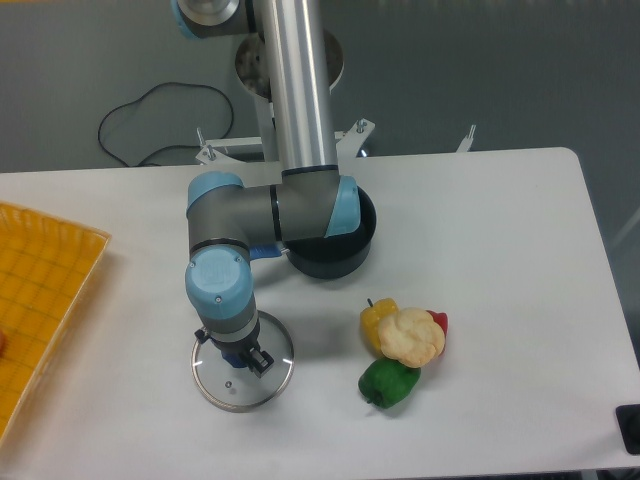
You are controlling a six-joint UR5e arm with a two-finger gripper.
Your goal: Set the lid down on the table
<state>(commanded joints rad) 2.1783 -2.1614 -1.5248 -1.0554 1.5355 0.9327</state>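
Observation:
The lid (243, 385) is a round glass disc with a metal rim and a blue knob, low at the front left of the white table (500, 230). It lies flat, on or just above the surface; I cannot tell which. My gripper (236, 353) points straight down over the lid's centre. Its dark fingers (261, 362) sit on either side of the blue knob and look closed on it. The wrist hides most of the knob.
A dark blue pot (335, 250) stands behind the arm, partly hidden by it. Yellow, green and red toy peppers with a pale cauliflower piece (405, 345) lie right of the lid. A yellow gridded tray (40, 300) is at the left edge.

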